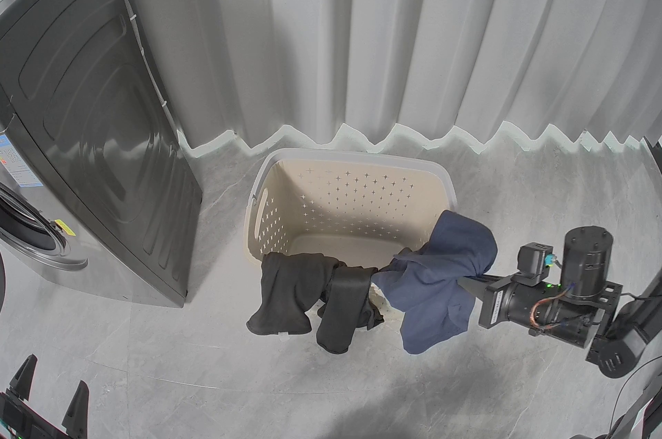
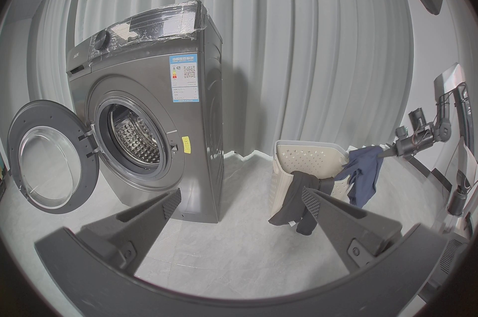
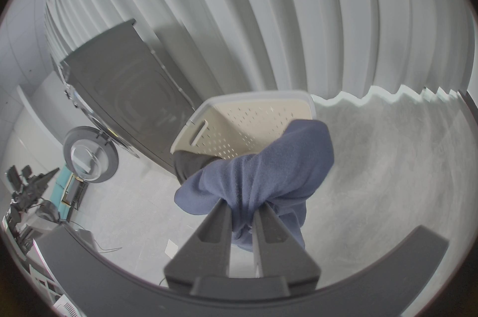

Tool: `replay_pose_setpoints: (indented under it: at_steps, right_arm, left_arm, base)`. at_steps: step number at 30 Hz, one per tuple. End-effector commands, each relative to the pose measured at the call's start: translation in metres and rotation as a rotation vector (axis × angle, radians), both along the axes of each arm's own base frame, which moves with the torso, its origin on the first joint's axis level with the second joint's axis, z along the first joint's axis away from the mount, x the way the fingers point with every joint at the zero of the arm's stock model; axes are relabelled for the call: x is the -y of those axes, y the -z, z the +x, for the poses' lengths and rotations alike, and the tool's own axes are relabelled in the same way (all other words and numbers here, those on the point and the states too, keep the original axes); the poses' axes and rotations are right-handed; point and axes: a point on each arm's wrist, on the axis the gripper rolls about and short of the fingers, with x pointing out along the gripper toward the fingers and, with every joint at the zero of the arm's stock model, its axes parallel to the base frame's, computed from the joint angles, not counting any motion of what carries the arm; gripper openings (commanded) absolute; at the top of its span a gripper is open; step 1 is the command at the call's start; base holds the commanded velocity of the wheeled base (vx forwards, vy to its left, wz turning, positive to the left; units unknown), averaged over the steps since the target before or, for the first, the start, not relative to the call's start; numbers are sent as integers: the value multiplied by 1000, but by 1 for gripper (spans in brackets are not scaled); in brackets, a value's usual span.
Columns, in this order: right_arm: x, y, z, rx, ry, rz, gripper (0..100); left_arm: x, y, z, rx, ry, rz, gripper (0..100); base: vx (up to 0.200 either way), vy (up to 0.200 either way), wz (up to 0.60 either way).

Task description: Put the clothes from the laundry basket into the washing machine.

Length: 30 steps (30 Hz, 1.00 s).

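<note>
A beige laundry basket (image 1: 414,170) stands on the floor before the curtain. A black garment (image 1: 303,295) drapes over its near rim. A navy blue garment (image 1: 441,282) hangs at the basket's right near corner, lifted above the rim, with my right gripper (image 3: 242,211) shut on a fold of it. The grey washing machine (image 2: 149,119) stands to the left, its round door (image 2: 50,156) swung open and the drum (image 2: 132,136) exposed. My left gripper (image 2: 239,198) is open and holds nothing, low at the left, facing the machine and basket.
A white pleated curtain (image 1: 414,20) closes off the back. Grey floor (image 1: 207,364) lies open between the washing machine and the basket. Dark equipment (image 3: 30,193) stands far off beyond the machine's door.
</note>
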Motion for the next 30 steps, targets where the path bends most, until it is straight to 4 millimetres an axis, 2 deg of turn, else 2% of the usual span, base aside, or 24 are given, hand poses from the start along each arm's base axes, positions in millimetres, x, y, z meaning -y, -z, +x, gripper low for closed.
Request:
replay_pose_setpoints:
  at_steps: [1,2,6,8,15,18,21,25,30]
  right_arm:
    - [12,-57,-57,214,-83,123,0]
    - [13,-58,-57,215,-81,124,0]
    - [21,-84,-69,369,-104,114,0]
    - [22,-82,-73,373,-111,101,0]
    - [23,-90,-70,423,-92,100,0]
    - [27,-111,-67,510,-59,129,0]
    - [31,-116,-67,536,-37,127,0]
    - [45,-123,-82,598,-5,145,0]
    - [61,-123,-104,641,21,176,0]
  left_arm:
    - [0,5,0,2,0,2,100]
    - [0,5,0,2,3,2,100]
    - [0,4,0,3,0,0,100]
    - [0,4,0,3,0,0,100]
    - [0,4,0,4,5,2,100]
    - [0,4,0,4,3,2,100]
    - [0,4,0,4,3,3,100]
    - [0,4,0,4,3,3,100]
    - [0,4,0,4,3,5,100]
  base:
    - [0,0,0]
    - [0,0,0]
    - [0,0,0]
    - [0,0,0]
    - [0,0,0]
    - [0,0,0]
    - [0,0,0]
    - [0,0,0]
    - [-200,0,0]
